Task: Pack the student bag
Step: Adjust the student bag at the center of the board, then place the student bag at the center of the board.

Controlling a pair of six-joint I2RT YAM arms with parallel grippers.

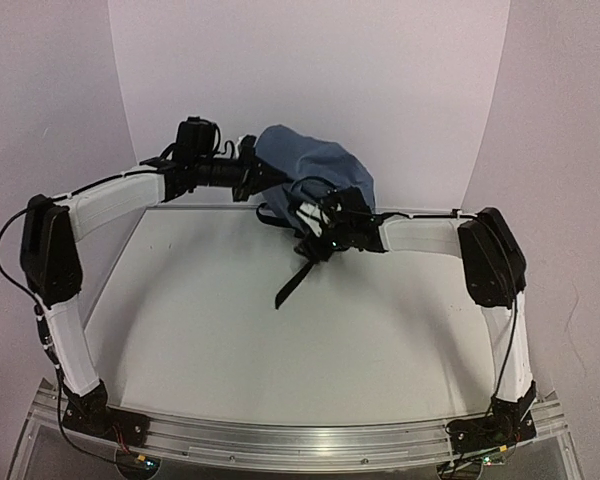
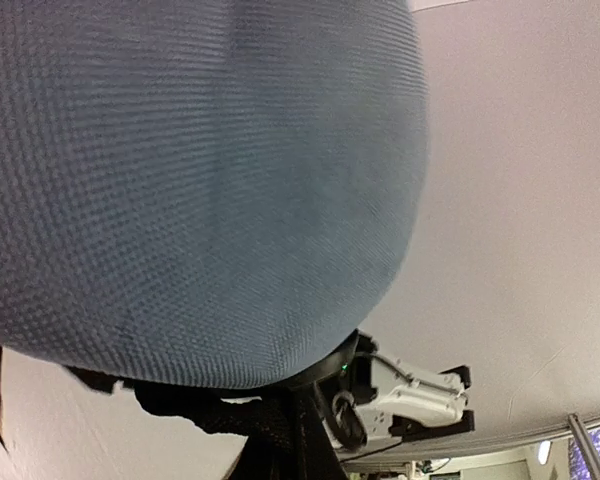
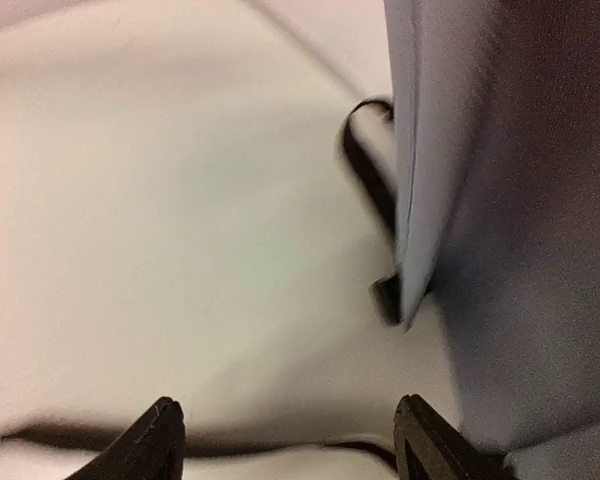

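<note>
The student bag (image 1: pixel 318 166), soft slate-blue fabric, is held up at the back of the table. My left gripper (image 1: pixel 256 170) is shut on its left edge. In the left wrist view the bag's cloth (image 2: pixel 200 180) fills much of the frame and my fingers show at the bottom. My right gripper (image 1: pixel 310 222) is at the bag's front among the black straps. In the right wrist view its black fingertips (image 3: pixel 160 440) stand wide open over the table, with nothing between them. The bag's side (image 3: pixel 520 250) rises just to their right.
A black strap (image 1: pixel 290 283) trails from the bag toward the table's middle. Another strap loop (image 3: pixel 365 170) lies beside the bag, and a strap (image 3: pixel 60 437) runs under the right fingers. The white table (image 1: pixel 280 340) spreads in front; a white backdrop stands behind.
</note>
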